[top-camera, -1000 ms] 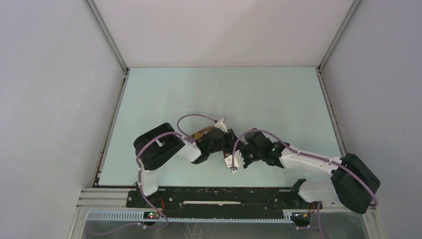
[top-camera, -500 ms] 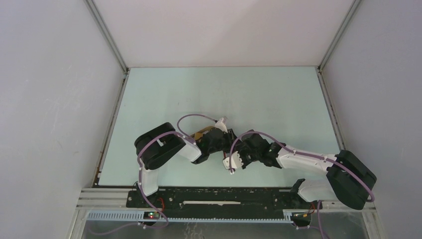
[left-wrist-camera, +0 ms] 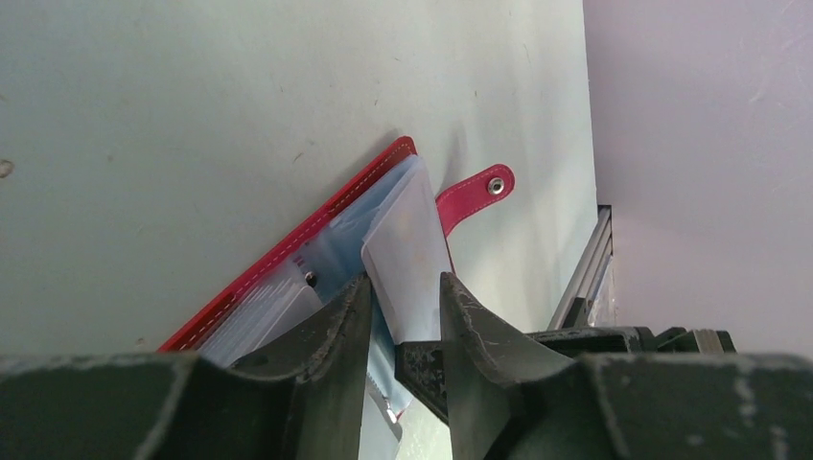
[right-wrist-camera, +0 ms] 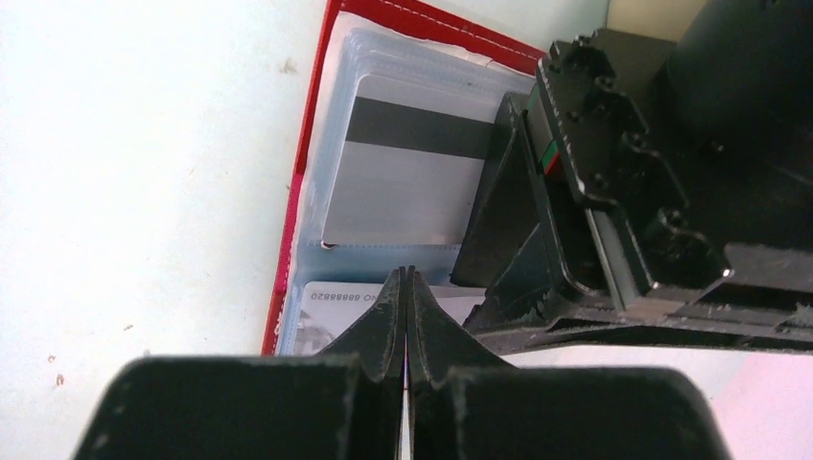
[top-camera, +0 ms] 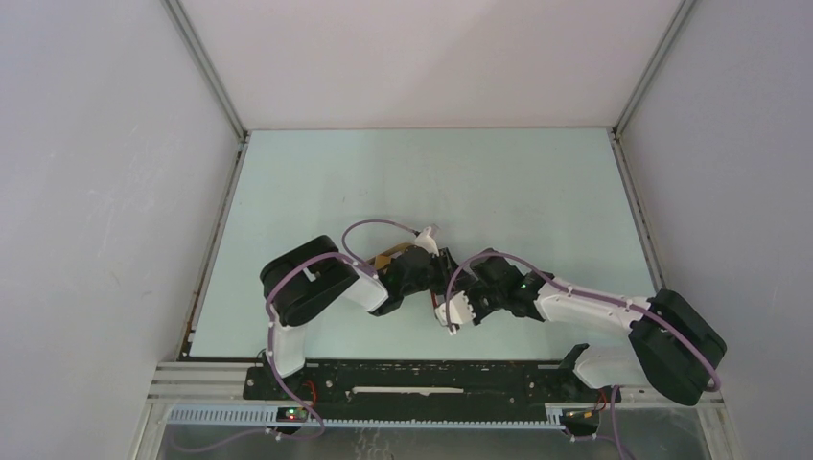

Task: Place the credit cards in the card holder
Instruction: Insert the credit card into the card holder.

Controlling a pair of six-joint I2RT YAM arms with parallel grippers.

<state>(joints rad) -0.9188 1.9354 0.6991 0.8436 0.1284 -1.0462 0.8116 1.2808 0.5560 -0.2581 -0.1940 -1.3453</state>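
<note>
One readable string for you, right wrist view: it sits on the thin silvery-grey card (right-wrist-camera: 321, 314) in the lower clear pocket of the red folding card holder (right-wrist-camera: 299, 182). Small dark print along the card's top edge reads "NO" plus digits, looks like 68888820. The line ends right at the tips of the right gripper (right-wrist-camera: 406, 276), so you can't tell if more follows. Left wrist view: tiny reddish marks (left-wrist-camera: 299, 259) on a pocket, too small to read.
</note>
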